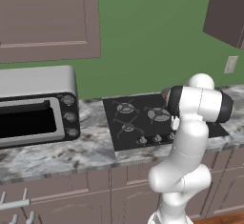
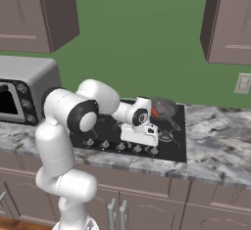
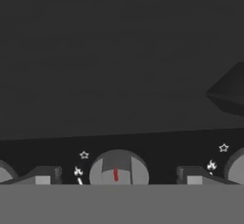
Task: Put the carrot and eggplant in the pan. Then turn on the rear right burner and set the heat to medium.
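Item: gripper (image 3: 118, 179), jaws spread wide and empty, straddling a stove knob (image 3: 118, 170) so you can turn it. Carrot (image 2: 154, 112) lies in the pan (image 2: 164, 107) at the rear; eggplant hidden.

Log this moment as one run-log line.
stage: burner knob | gripper: open, fingers either side of red-marked knob | carrot: in pan | eggplant: not discernible | stove
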Available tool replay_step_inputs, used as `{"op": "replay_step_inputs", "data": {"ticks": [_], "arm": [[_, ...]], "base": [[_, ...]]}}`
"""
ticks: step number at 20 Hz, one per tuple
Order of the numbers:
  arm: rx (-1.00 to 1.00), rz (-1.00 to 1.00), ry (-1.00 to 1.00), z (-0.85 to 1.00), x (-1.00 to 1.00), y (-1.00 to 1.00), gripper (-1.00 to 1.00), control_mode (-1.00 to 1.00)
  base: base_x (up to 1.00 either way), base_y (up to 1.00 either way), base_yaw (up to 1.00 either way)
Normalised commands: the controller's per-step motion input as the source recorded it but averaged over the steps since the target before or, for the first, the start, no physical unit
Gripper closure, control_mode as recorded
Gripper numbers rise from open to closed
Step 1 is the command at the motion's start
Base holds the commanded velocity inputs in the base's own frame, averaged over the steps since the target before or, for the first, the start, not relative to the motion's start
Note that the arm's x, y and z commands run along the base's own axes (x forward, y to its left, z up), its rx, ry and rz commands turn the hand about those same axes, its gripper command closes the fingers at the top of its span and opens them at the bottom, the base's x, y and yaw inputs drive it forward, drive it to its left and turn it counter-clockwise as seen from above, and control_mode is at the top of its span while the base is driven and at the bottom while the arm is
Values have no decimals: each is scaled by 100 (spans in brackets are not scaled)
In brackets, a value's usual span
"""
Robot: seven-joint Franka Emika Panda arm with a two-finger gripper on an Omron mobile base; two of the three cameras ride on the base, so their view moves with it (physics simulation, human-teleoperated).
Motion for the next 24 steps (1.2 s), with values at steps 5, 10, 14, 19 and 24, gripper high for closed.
{"op": "replay_step_inputs", "data": {"ticks": [5,10,14,19,24], "arm": [[0,0,0,-16,0,0,-100,-100],[0,0,0,-3,-1,0,-100,-100],[0,0,0,0,0,0,100,-100],[0,0,0,0,0,0,100,-100],[0,0,0,0,0,0,100,-100]], "base": [[0,0,0],[0,0,0],[0,0,0],[0,0,0],[0,0,0]]}}
